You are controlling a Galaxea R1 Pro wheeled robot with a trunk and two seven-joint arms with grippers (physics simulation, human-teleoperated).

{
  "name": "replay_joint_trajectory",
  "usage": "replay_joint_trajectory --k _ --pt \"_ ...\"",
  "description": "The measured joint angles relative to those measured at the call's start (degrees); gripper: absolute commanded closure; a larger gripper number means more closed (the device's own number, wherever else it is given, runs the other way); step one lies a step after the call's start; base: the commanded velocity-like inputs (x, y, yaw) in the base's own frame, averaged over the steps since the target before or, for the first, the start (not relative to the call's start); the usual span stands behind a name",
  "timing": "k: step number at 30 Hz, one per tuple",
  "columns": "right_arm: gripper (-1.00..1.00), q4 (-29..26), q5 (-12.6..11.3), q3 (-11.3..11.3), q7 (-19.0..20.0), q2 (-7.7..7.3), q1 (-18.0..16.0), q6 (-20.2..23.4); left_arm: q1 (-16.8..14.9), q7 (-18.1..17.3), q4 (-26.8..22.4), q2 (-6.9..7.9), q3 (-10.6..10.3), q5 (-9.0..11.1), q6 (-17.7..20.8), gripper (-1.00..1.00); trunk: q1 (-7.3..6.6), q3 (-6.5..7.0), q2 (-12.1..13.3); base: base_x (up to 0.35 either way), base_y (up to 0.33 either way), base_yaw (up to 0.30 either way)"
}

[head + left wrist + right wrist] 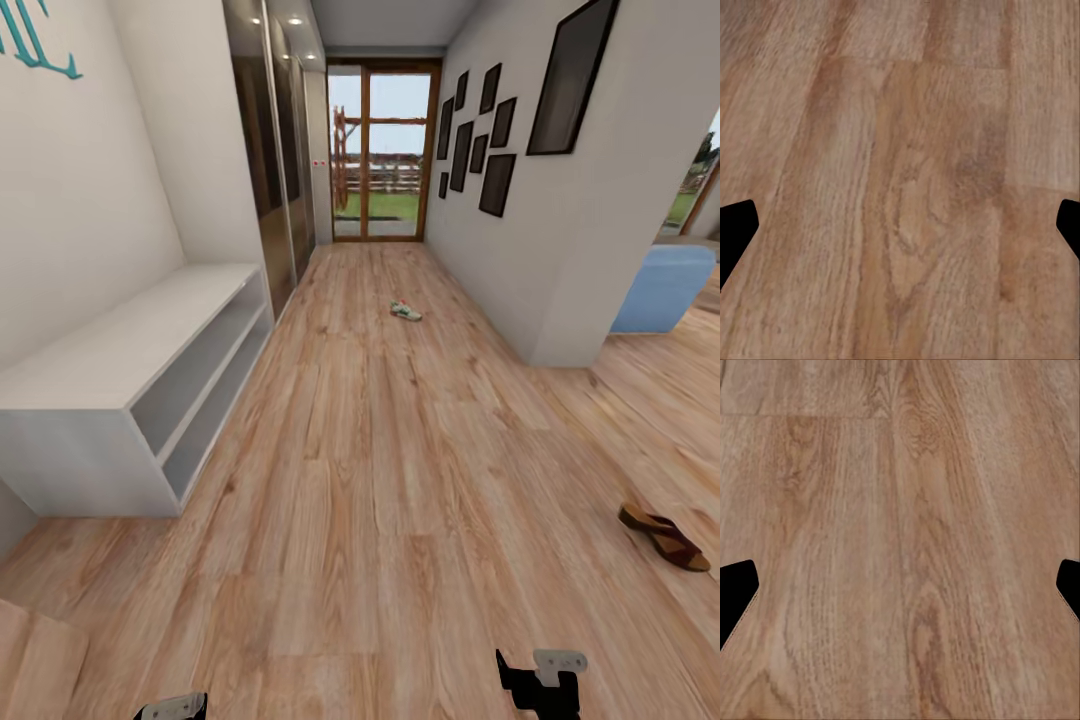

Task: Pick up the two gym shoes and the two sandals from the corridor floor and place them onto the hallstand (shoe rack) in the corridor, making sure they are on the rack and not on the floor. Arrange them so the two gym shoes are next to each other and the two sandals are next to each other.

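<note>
A corridor runs straight ahead, its floor (380,470) stretching to a glass door (383,150) at the far end. A low shelf unit (130,390) stands against the left wall, with tall cupboard doors (270,130) beyond it on the same side. One gym shoe (405,311) lies on the floor far down the middle of the corridor. One sandal (664,536) lies on the floor near the right. Picture frames (480,135) hang on the right wall. Past that wall's near corner, further right, sits a seat (663,288).

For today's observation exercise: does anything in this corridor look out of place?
Yes. One gym shoe lies alone mid-corridor on the floor, and one brown sandal lies far from it at the right. The white shelf unit holds no shoes.
</note>
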Motion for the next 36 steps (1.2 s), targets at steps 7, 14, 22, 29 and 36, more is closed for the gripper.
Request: replay_joint_trajectory --k 7,14,22,29,36 --pt "-1.0 0.0 0.0 0.0 0.0 0.0 0.0 0.0 0.0 0.0 0.0 0.0 0.0 0.0 0.0 -1.0 0.0 0.0 0.0 0.338 0.0 0.0" --pt "-1.0 0.0 0.0 0.0 0.0 0.0 0.0 0.0 0.0 0.0 0.0 0.0 0.0 0.0 0.0 -1.0 0.0 0.0 0.0 0.338 0.0 0.0" --pt "-1.0 0.0 0.0 0.0 0.0 0.0 0.0 0.0 0.0 0.0 0.0 0.0 0.0 0.0 0.0 -1.0 0.0 0.0 0.0 0.338 0.0 0.0" --pt "-1.0 0.0 0.0 0.0 0.0 0.0 0.0 0.0 0.0 0.0 0.0 -0.03 0.0 -0.1 0.0 -1.0 0.0 0.0 0.0 0.338 0.0 0.0" --pt "-1.0 0.0 0.0 0.0 0.0 0.0 0.0 0.0 0.0 0.0 0.0 -0.04 0.0 -0.1 0.0 -1.0 0.0 0.0 0.0 0.338 0.0 0.0"
